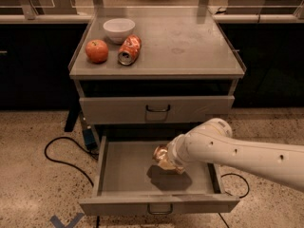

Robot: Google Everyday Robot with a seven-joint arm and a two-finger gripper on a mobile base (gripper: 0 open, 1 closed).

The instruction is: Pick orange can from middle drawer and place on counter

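Our gripper (167, 161) is down inside the open middle drawer (110, 171), under the front edge of the counter (190, 46). It is pinching the orange can, a shiny gold can with dark spots. The can is up off the drawer floor, and we see its dark shadow (166, 179) on the grey metal below it. Our white arm (237, 151) reaches in from the right, over the right wall of the drawer.

Just above, the other drawer (118, 110) is shut, and its small dark handle (157, 109) sits in the middle of its front.

Up on the counter, three things stand on the left side. A white bowl (118, 29) is closest to the back edge. A round red-orange fruit (97, 51) sits near the left edge. A red-orange and white can (129, 50) lies on its side just beside the fruit.

On the speckled floor to the left, a black cable (61, 151) curls.
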